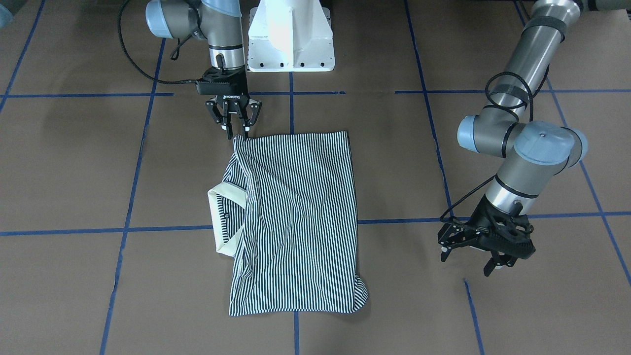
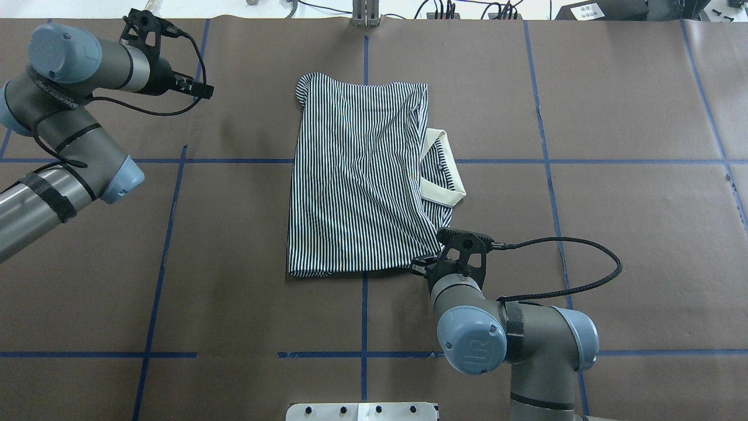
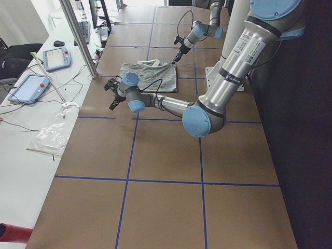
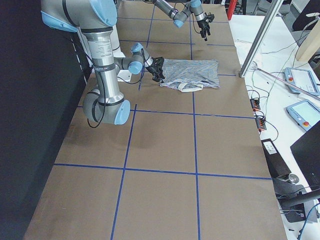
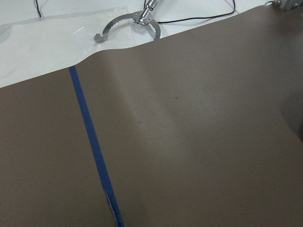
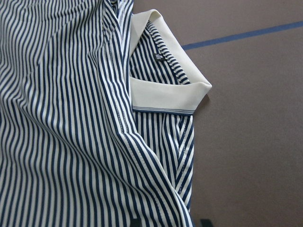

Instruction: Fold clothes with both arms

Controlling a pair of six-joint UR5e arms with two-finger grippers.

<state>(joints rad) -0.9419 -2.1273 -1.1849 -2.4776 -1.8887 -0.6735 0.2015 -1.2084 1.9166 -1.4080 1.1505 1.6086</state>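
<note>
Your brown paper-covered table [image 2: 613, 234], gridded with blue tape lines [image 2: 169, 234], carries one garment at its middle. The left arm [image 2: 70, 140] is parked well off to its own side, and the left gripper [image 1: 468, 263] hangs spread, holding nothing, over bare paper. The right arm [image 2: 526, 339] reaches in from the robot's edge. The right gripper [image 1: 237, 132] is spread too, and its tips straddle the shirt's near right corner without pinching it.

The striped polo shirt [image 2: 356, 175] lies flat, already folded into a rough rectangle with a few ridges across the top layer. Expect it to handle as light, limp knit: it will sag, slide on the paper and let its layers drift apart if you lift it from one point. Take hold at two corners of the same edge, pinching every layer, and carry them over together.

The bundle's long axis runs from the robot's side to the far side. Its cream collar [image 2: 447, 190] sticks out toward the robot's right, and a small dark label shows on the striped fabric just inside it.
</note>
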